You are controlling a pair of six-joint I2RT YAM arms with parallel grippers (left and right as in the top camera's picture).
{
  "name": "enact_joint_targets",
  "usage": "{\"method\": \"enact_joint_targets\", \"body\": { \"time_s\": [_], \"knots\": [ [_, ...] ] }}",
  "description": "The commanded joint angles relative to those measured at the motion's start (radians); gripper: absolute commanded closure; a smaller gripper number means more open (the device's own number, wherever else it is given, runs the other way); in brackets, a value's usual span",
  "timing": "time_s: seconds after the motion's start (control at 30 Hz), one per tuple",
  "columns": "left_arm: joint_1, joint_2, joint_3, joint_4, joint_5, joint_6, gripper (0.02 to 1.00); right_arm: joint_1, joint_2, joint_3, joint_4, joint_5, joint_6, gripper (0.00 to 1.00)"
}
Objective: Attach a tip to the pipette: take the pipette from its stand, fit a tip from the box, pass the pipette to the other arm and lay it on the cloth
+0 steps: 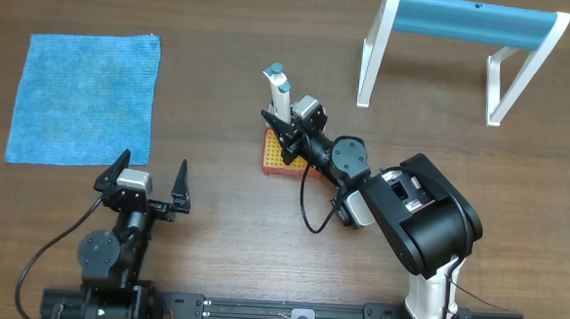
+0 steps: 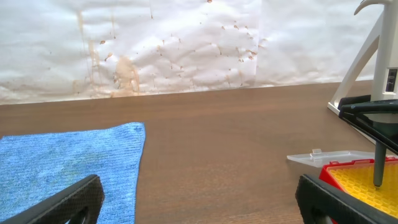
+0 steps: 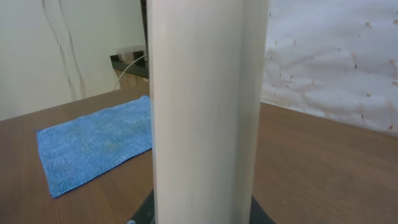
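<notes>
My right gripper is shut on the white pipette, which stands upright with its blue top up. The pipette's thick white body stands close before the right wrist camera. Its lower end dips into the yellow tip rack of the red tip box. The box and its clear lid show in the left wrist view too. My left gripper sits open near the table's front left, apart from everything. The blue cloth lies flat at the far left.
The pipette stand, white legs with a blue bar, is at the back right. A black cable loops beside the right arm. Bare wooden table lies between the cloth and the tip box.
</notes>
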Motion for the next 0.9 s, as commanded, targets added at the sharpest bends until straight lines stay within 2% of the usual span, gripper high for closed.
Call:
{"method": "enact_joint_targets", "body": {
  "time_s": [0.03, 0.57, 0.9],
  "knots": [
    [-0.003, -0.005, -0.002, -0.005, 0.003, -0.005, 0.023, 0.004, 0.05, -0.045, -0.03, -0.007, -0.024, 0.923],
    [-0.003, -0.005, -0.002, -0.005, 0.003, -0.005, 0.023, 0.004, 0.042, -0.059, -0.03, -0.007, -0.026, 0.921],
    [-0.003, -0.005, -0.002, -0.005, 0.003, -0.005, 0.023, 0.002, -0.175, -0.013, -0.039, -0.007, -0.026, 0.921]
  ]
}}
